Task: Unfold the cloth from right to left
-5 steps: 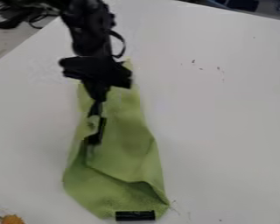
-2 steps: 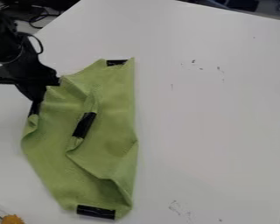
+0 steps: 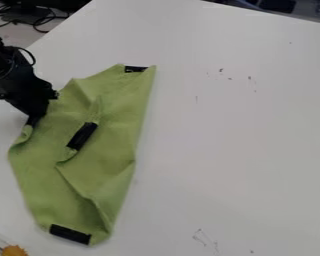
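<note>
My black gripper (image 3: 33, 120) is at the left edge of the green cloth (image 3: 109, 155), shut on a bunched bit of that edge. The cloth lies on the left half of the white table, with a raised fold through its middle and creases near its lower end. Black patches mark it at the top corner, on the middle fold and at the bottom edge.
The white table (image 3: 229, 140) has small dark marks on its right side. An orange object (image 3: 14, 250) sits at the bottom left corner. Black cables (image 3: 39, 20) lie beyond the table at the upper left.
The gripper has moved left, drawing the cloth's left edge with it. The cloth has spread wider, its middle fold has shifted left, and its lower end has slid left.
</note>
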### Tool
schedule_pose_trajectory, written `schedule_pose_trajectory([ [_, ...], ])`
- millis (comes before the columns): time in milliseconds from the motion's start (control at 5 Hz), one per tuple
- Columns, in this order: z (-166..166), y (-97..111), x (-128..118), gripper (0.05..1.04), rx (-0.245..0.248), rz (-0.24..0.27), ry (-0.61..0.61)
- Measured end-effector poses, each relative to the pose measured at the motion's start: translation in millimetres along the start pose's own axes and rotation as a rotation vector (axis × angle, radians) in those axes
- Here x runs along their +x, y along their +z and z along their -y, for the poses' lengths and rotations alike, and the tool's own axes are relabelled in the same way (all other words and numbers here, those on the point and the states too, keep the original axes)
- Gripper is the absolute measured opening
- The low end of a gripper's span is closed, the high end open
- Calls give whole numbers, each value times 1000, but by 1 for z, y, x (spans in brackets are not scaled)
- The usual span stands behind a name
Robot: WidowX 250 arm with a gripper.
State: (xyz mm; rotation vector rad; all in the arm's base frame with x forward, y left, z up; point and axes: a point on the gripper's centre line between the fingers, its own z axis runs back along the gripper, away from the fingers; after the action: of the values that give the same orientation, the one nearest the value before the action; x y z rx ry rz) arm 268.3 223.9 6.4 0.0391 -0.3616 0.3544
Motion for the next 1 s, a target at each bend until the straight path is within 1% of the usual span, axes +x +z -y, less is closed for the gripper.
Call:
schedule_pose_trajectory([
  [200, -7, 2, 3, 758, 26, -8, -34],
  [400, -21, 4, 3, 985, 51, -13, -29],
  [600, -34, 3, 8, 1001, 79, -4, -46],
  [1000, -66, 12, 13, 1000, 155, 11, -79],
])
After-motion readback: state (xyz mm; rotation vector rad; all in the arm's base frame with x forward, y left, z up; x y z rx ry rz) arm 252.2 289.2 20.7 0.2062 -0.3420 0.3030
